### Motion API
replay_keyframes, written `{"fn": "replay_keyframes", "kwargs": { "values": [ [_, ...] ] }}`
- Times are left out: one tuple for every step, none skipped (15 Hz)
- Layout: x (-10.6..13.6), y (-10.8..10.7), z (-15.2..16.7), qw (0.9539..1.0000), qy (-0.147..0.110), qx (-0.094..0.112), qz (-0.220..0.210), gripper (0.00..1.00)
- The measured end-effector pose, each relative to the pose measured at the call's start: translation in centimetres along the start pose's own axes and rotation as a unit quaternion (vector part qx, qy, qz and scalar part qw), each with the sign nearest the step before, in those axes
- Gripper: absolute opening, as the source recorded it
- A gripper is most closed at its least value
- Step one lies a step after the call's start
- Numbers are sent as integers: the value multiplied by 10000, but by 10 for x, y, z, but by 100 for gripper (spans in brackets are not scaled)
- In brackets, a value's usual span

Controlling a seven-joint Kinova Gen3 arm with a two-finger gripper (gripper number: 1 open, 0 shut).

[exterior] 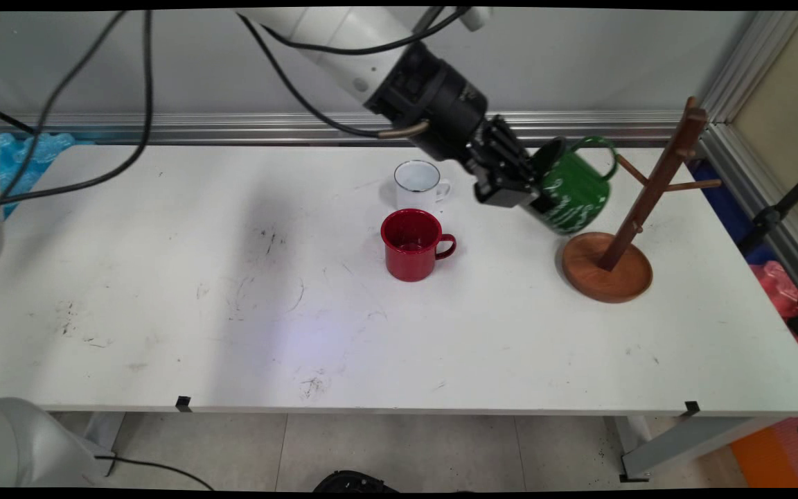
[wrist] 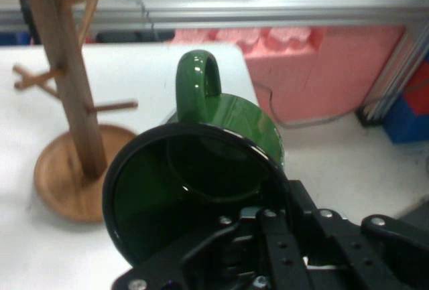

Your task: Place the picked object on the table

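My gripper (exterior: 536, 181) is shut on the rim of a green mug (exterior: 573, 190) and holds it tilted in the air, handle uppermost. In the hand view the green mug (wrist: 201, 183) fills the middle, its dark mouth toward the camera and its handle pointing up. A wooden mug tree (exterior: 638, 208) with several pegs stands just right of the mug on a round base (exterior: 607, 267); in the hand view the mug tree (wrist: 64, 82) is at the left. A red mug (exterior: 413, 244) and a white mug (exterior: 418, 184) stand on the table to the left of the gripper.
An aluminium rail (exterior: 233, 128) runs along the table's far edge. The table's right edge (exterior: 766, 277) lies close behind the mug tree, with pink and blue things on the floor beyond it. Black cables (exterior: 94, 125) hang at the left.
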Motion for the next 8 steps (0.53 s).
{"fn": "replay_keyframes", "kwargs": {
  "values": [
    [-1,4,-5,9999,-96,61,-3,0],
    [-2,7,-8,9998,-157,99,-6,0],
    [-2,11,-12,9996,-249,164,-19,0],
    [-2,16,-16,9991,-353,244,-41,0],
    [-2,19,-20,9985,-439,306,-60,0],
    [-3,24,-23,9977,-559,383,-75,0],
    [-4,28,-26,9967,-672,450,-84,0],
    [-6,33,-29,9951,-828,534,-85,0]
  ]
}}
